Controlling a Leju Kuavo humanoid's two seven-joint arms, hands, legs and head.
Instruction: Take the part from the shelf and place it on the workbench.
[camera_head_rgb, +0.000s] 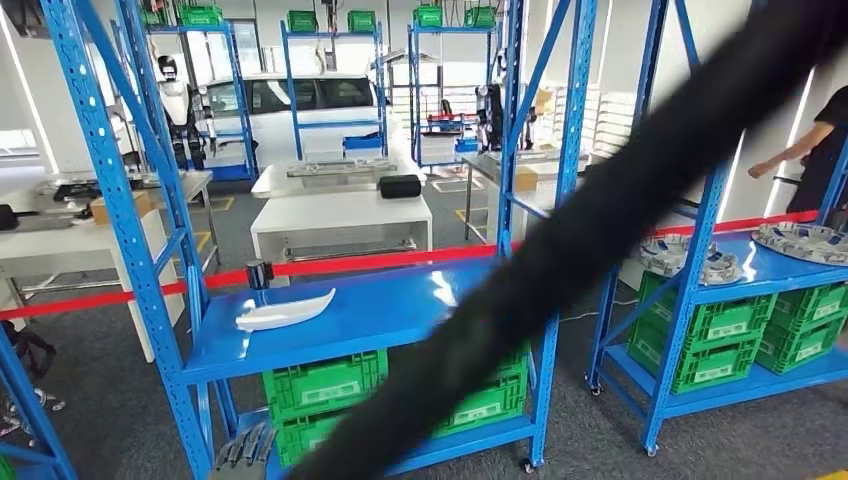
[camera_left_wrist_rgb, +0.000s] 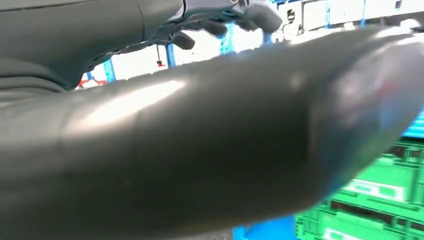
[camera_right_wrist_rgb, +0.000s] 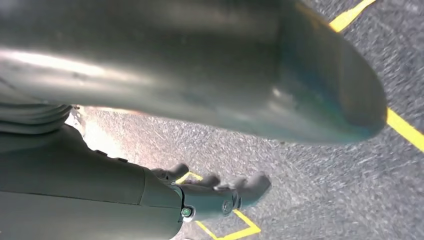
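Long black strap (camera_head_rgb: 600, 230) crosses the shelf (camera_head_rgb: 360, 320) view, ends cut off. Left robot hand (camera_left_wrist_rgb: 220, 22) and right robot hand (camera_right_wrist_rgb: 215, 190) away from the white part on the shelf, both empty.

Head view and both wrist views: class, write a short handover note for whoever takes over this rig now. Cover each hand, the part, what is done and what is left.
Left hand: fingers lie alongside the thumb; nothing held.
Right hand: fingers curled beside the thumb; nothing held.
Part: the white piece, still on the blue shelf.
Done: nothing yet.
Left: take the part from the shelf, carry it to a workbench, likely the white table, and set it down.
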